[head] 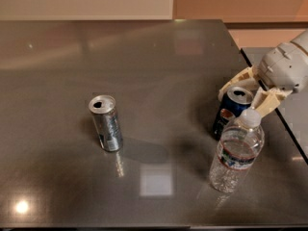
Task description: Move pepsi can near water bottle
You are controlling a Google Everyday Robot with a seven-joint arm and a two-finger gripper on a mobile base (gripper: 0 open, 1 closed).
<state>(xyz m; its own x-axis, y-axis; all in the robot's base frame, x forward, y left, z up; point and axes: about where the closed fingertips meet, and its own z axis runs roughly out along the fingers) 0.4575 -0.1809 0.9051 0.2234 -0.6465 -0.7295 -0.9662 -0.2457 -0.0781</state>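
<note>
The pepsi can [230, 113] is dark blue with a silver top and stands upright on the table at the right. The water bottle [236, 153] is clear with a white cap and a white-red label band. It stands just in front of the can and slightly to its right, close to it or touching it. My gripper [243, 97] comes in from the right edge on a white arm and sits around the top of the pepsi can, straddling it.
A silver-grey can [107, 124] with an open top stands at centre left of the dark grey table [159, 66]. The table's right edge [269, 105] runs just behind my gripper. A lower grey surface lies beyond it.
</note>
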